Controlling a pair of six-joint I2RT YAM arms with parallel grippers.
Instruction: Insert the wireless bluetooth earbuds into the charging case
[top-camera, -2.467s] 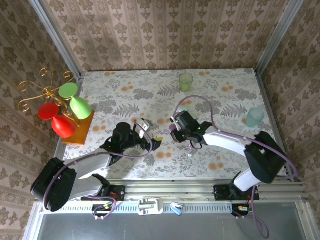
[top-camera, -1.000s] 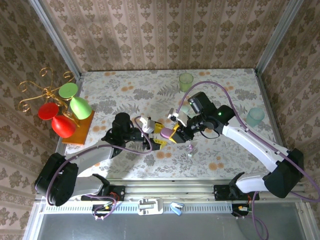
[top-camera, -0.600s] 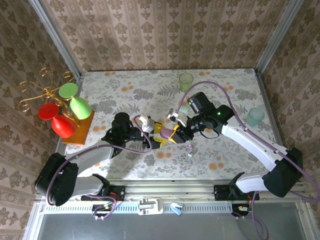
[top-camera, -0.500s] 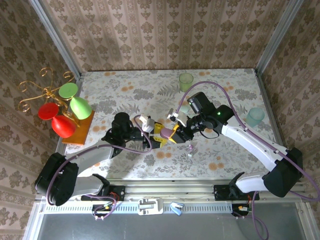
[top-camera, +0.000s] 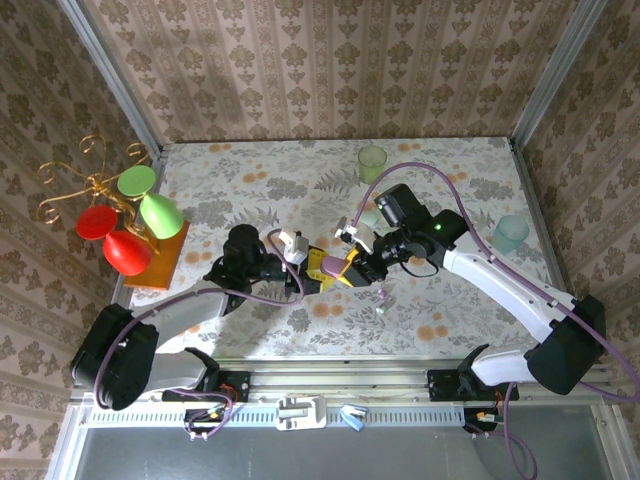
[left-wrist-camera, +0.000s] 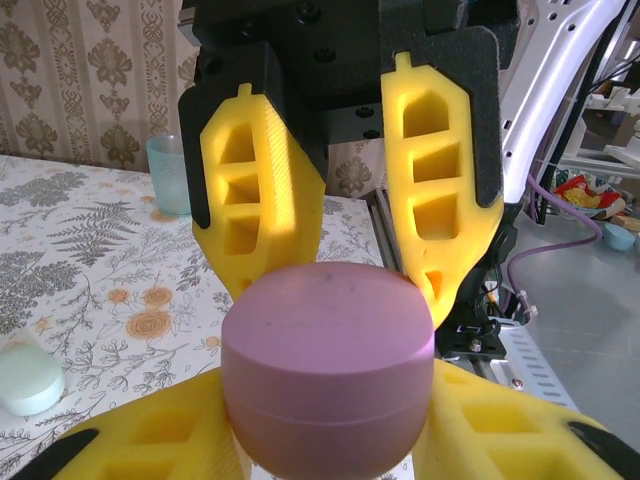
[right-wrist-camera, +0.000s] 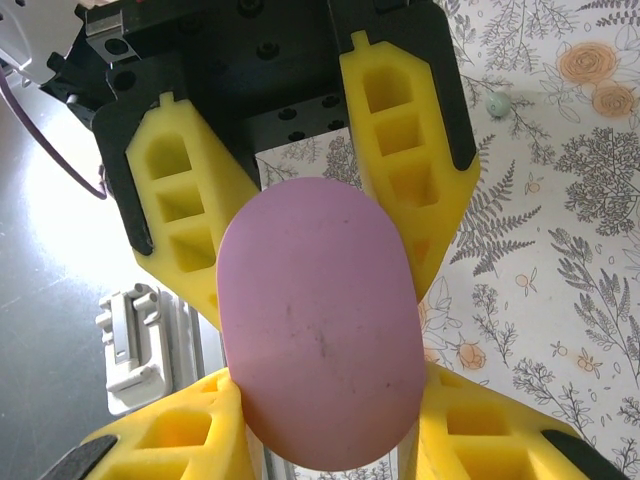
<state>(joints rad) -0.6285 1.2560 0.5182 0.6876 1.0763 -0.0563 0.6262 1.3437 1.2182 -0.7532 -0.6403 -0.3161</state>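
Note:
A purple pebble-shaped charging case (top-camera: 326, 265) hangs closed above the table's near middle, gripped from the right. My right gripper (top-camera: 347, 270) is shut on its right end, and my left gripper (top-camera: 313, 270) is closing on its left end. In the left wrist view the case (left-wrist-camera: 328, 340) sits between my yellow pads (left-wrist-camera: 490, 430), and the right gripper's fingers (left-wrist-camera: 440, 200) flank it from above. The right wrist view has the case (right-wrist-camera: 315, 320) upright between the same two grippers. Two tiny earbuds (top-camera: 381, 304) lie on the cloth below the right gripper; a mint one (right-wrist-camera: 497, 103) is seen by the right wrist.
A mint case (top-camera: 368, 217) lies on the cloth behind the right gripper, also in the left wrist view (left-wrist-camera: 30, 375). A green cup (top-camera: 372, 163) stands at the back, a teal cup (top-camera: 509, 233) at the right. A stand of red and green cups (top-camera: 120, 215) occupies the left edge.
The right arm carried the purple case up from the cloth to the left gripper. In the last second the left jaws began closing on it; both arms otherwise held still.

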